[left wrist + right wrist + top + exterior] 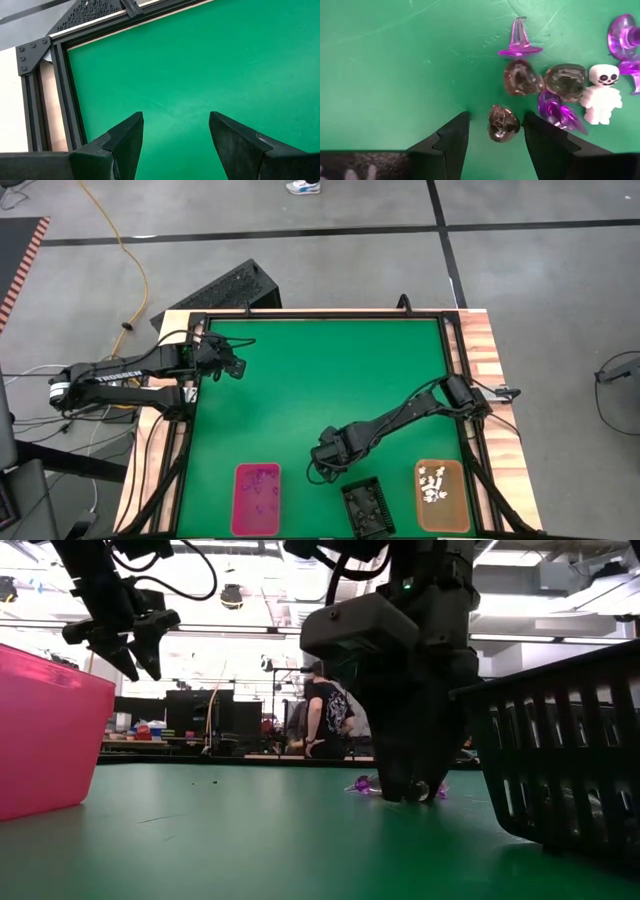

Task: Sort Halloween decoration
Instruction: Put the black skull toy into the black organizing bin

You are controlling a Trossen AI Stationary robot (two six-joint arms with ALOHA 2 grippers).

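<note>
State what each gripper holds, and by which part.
Nothing held. Right gripper is open astride a dark trinket, not clamped. Left gripper is open over bare mat.

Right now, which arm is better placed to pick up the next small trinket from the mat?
The right. Its hand is open around a dark trinket beside the pile, near the black tray. The left hand hangs open at the far corner.
</note>
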